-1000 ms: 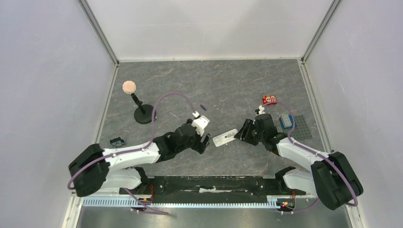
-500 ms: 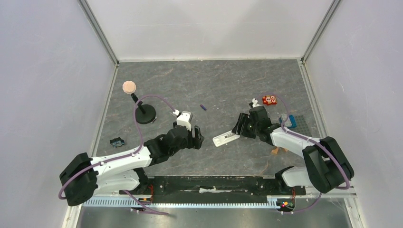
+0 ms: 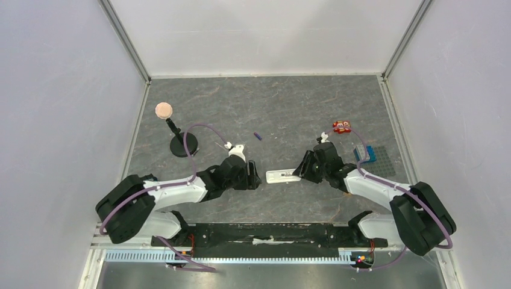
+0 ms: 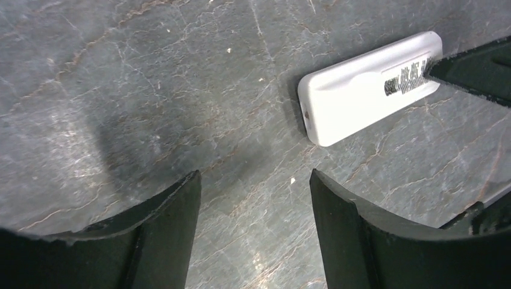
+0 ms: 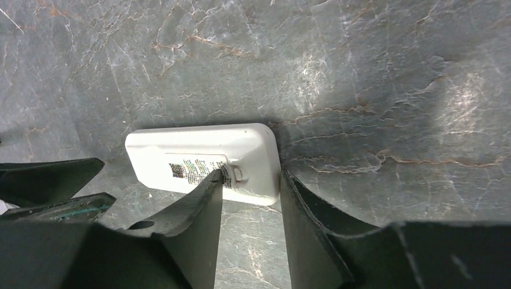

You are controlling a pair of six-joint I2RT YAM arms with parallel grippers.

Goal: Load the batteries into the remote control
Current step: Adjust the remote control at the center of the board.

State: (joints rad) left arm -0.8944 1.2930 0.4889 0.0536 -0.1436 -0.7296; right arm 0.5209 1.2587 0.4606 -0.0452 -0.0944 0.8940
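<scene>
The remote control is a slim white bar lying flat on the grey table, back side up, with a printed label showing. My right gripper is at its right end, jaws apart. One fingertip rests on the label by the cover latch, the other stands just past the remote's end. My left gripper is open over bare table a little short of the remote's left end, nothing between its fingers. One tiny dark purple battery lies alone farther back.
A black stand topped with a pinkish disc is at the back left. A small red block and a blue ridged box on a dark mat sit at the right. Grey walls enclose the table.
The remote has turned from slanted to nearly level and shifted a little left. My left gripper has moved closer to its left end. The right jaws have narrowed at its right end.
</scene>
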